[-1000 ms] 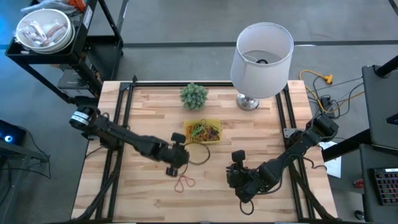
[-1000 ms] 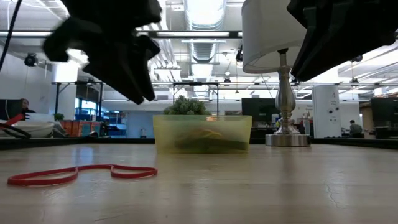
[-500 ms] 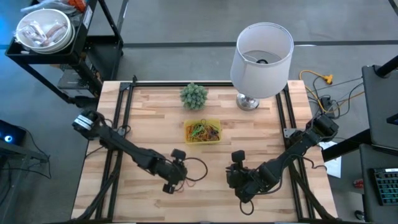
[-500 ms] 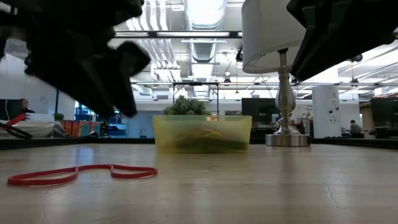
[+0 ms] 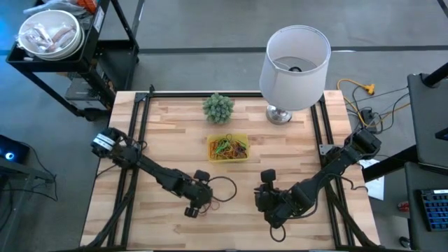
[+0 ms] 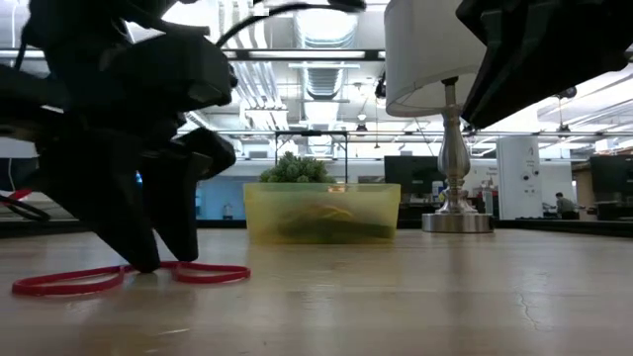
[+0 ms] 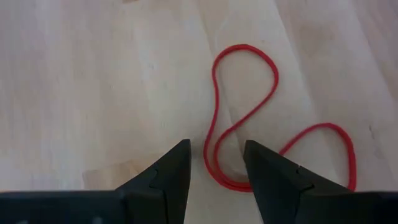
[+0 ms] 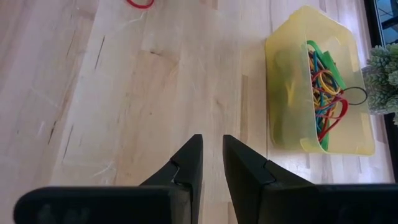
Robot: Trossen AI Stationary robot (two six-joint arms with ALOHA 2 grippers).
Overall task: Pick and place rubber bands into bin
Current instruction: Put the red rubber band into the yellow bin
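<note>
One loose band left on the table as far as the views show: a red rubber band, lying flat in a figure-eight near the front edge, well apart from the bin. Everything else seems done: the yellow bin sits mid-table, just in front of the small green plant, with a tangle of coloured bands already inside.

Left gripper is down at the tabletop over the red band, fingers parted, two strands running between the tips, nothing gripped yet. Right gripper waits over bare wood nearer the front right, fingers a narrow gap apart, holding nothing.

Hidden: in the high view the left gripper covers most of the red band. Band count in the bin can't be made out. Whether the left fingertips touch the wood is unclear.
</note>
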